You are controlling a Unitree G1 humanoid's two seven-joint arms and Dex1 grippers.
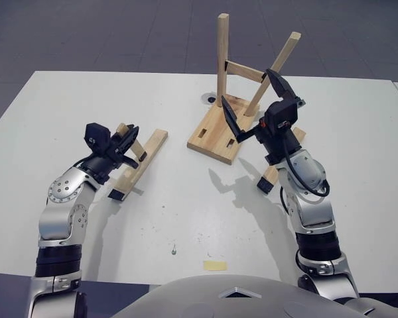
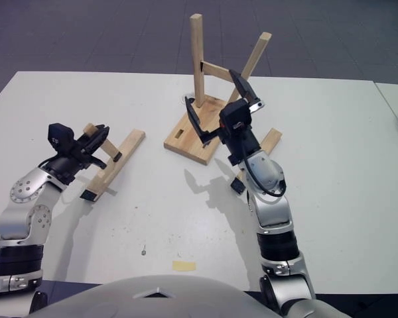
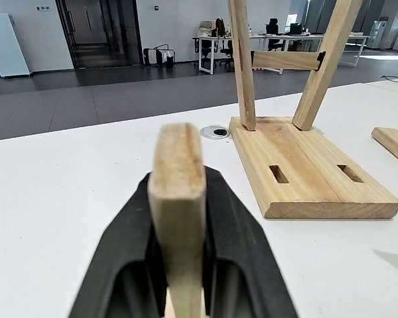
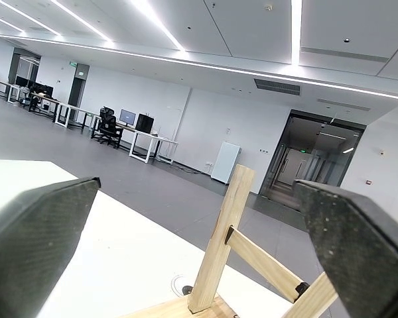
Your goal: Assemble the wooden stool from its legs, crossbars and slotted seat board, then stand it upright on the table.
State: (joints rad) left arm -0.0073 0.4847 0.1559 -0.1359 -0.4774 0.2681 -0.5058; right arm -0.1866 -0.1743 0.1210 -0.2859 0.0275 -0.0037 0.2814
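1 crossbar (image 3: pixel 176 159) in left end effector (image 1: pixel 127 149).

The widest free way is the bare strip of worktop (image 1: pixel 179 192) between the leg frame (image 1: pixel 146 156), clamped in the left hand (image 1: pixel 128 144), and the seat board (image 1: pixel 212 142). The near side of the worktop is open too, with only a flat scrap of yellow tape (image 1: pixel 215 265). On the board, the half with the two slots (image 3: pixel 277 173) is uncovered. The far half is blocked by two standing legs (image 1: pixel 222 53) joined by a crossbar (image 1: pixel 244 71), and the right hand (image 1: pixel 247 86) hangs close before them, its fingers (image 1: pixel 228 114) spread. A loose leg (image 2: pixel 270 140) lies under the right forearm, beside the board.
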